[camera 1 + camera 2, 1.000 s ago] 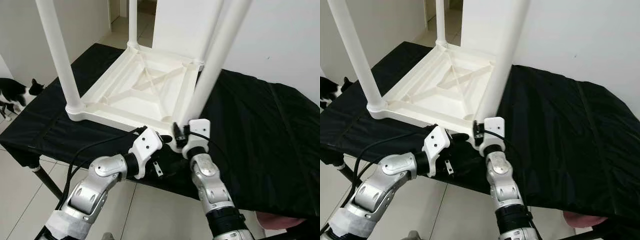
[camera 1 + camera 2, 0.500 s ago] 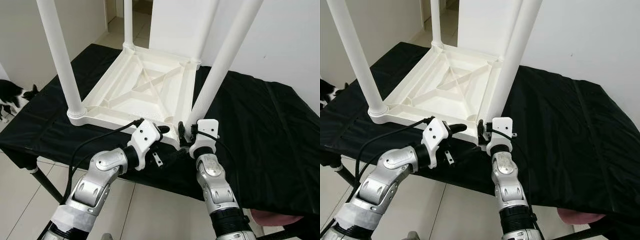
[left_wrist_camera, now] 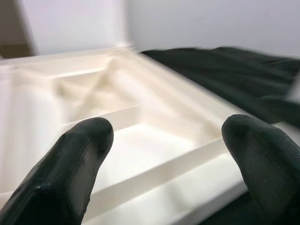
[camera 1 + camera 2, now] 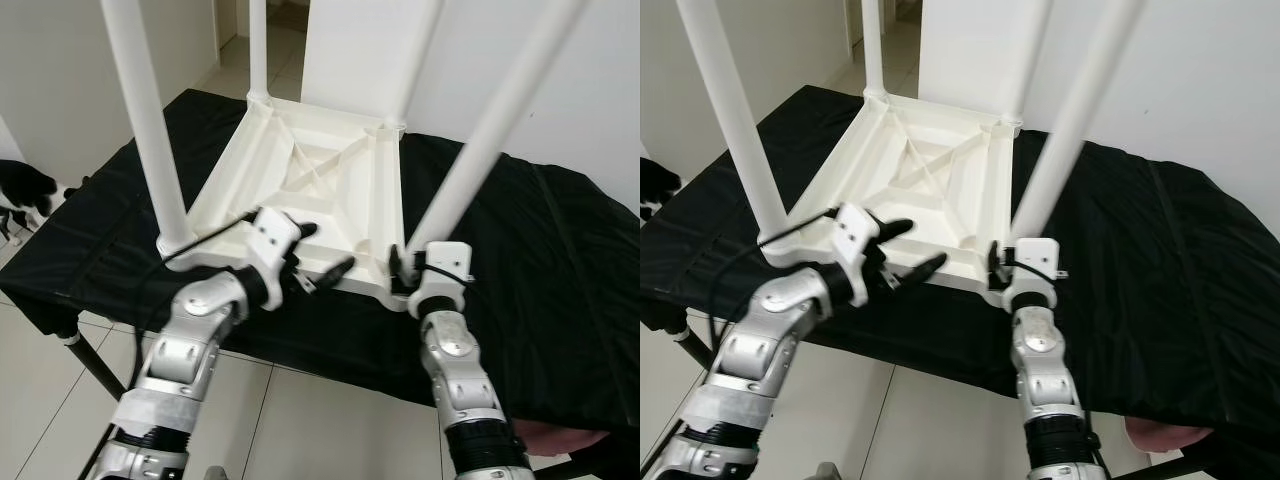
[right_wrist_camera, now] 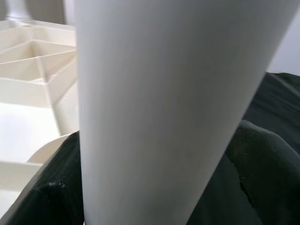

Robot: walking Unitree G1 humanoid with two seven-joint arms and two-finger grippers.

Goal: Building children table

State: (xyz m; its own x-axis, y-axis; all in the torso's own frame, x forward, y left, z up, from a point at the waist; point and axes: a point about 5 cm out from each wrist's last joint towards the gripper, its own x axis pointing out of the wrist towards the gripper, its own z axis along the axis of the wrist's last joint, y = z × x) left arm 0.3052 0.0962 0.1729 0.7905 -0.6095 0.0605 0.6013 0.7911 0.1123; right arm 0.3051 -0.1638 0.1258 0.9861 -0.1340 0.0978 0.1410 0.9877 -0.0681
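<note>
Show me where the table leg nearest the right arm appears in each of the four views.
Left eye view: leg, slanting up to the right from the near right corner.
Right eye view: leg, right of centre.
Left wrist view: not in it.
Right wrist view: leg, broad, central.
Shared landmark: the white ribbed tabletop on the black cloth.

All four table legs [image 4: 142, 110] run out past the top edge. A black-and-white cat [image 4: 22, 192] is cut off at the left edge. The left wrist view of the tabletop underside [image 3: 140, 126] is blurred.
</note>
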